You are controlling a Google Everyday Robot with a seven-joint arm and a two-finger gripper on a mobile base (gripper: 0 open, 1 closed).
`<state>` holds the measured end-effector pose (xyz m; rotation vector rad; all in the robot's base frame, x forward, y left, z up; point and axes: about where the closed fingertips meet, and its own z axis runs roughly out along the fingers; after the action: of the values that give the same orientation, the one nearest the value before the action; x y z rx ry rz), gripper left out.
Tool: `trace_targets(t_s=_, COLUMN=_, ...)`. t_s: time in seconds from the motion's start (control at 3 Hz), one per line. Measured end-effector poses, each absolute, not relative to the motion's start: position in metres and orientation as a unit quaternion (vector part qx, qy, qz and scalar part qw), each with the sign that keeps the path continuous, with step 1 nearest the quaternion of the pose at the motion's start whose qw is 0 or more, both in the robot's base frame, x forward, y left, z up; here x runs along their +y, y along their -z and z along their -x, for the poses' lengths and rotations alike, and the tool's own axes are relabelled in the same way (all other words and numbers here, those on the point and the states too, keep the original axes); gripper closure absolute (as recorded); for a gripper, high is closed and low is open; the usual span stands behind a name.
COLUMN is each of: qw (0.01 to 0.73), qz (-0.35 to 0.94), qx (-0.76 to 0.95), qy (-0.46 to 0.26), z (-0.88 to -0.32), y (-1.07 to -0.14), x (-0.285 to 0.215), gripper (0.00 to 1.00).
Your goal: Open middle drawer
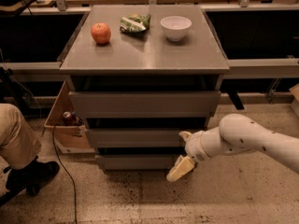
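The grey cabinet (145, 55) has three drawers. The middle drawer (135, 137) is a wide, plain grey front, second from the top, and looks closed. The taller top drawer (145, 104) sits above it and the slimmer bottom drawer (135, 162) below. My gripper (183, 154) hangs on the white arm (247, 136) that reaches in from the right. It sits at the right end of the middle and bottom drawer fronts, with one pale finger (180, 169) pointing down-left over the bottom drawer.
An apple (101, 33), a green snack bag (134, 23) and a white bowl (175, 27) stand on the cabinet top. A person's leg and shoe (21, 157) are at the left, by a cardboard box (63, 120) and a cable on the floor.
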<state>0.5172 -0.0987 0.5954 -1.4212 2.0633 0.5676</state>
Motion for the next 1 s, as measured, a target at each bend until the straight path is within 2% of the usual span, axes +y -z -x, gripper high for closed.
trace_targets(t_s=0.67, qw=0.351, qz=0.497, qx=0.759, qy=-0.231, z=-0.583, y=-0.540, x=-0.059, gripper=0.00)
trace_targets(t_s=1.0, qw=0.351, qz=0.497, qx=0.759, qy=-0.231, z=-0.583, y=-0.540, x=-0.059, gripper=0.00)
